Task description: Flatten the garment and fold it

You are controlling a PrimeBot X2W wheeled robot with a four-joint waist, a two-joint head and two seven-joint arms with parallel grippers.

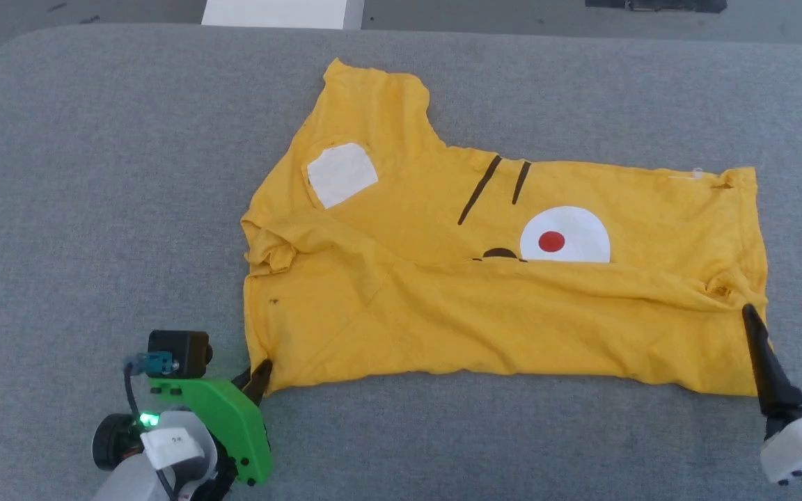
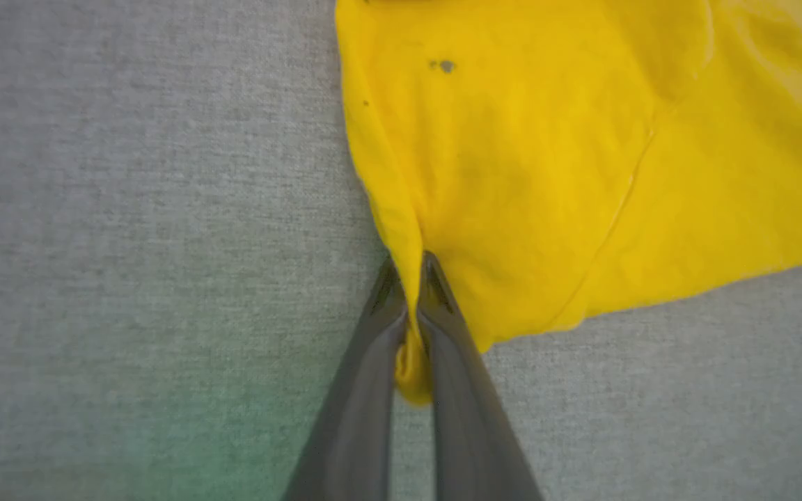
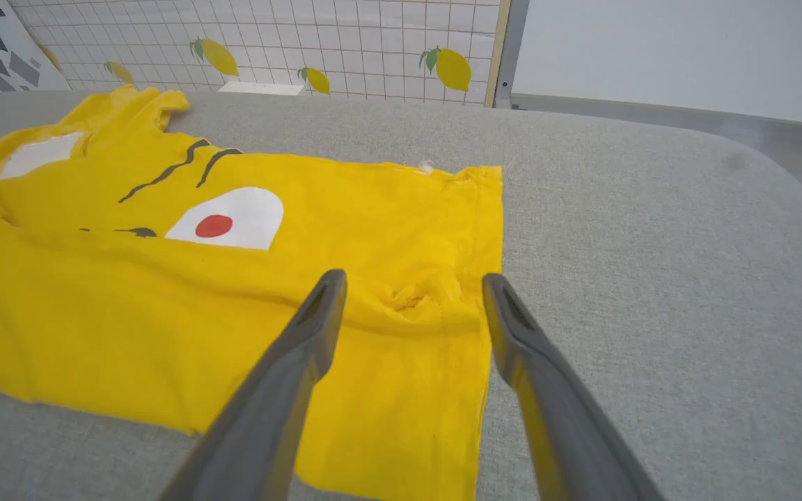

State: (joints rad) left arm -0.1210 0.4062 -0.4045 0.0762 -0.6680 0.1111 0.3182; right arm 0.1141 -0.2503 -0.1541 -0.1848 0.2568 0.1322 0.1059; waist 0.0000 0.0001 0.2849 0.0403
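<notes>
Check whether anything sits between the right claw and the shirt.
Nothing visible does. The right claw stands open at the near right corner of the garment; the left claw is shut on its near left corner.

The left gripper (image 1: 260,376), at the lower left with a green wrist housing (image 1: 227,417) behind it, has its 2 dark fingers pinched tight on the garment (image 1: 443,327) corner. The right gripper (image 1: 780,309), at the lower right on a pale wrist (image 1: 801,442), has its 2 fingers spread wide, gripping nothing.
</notes>
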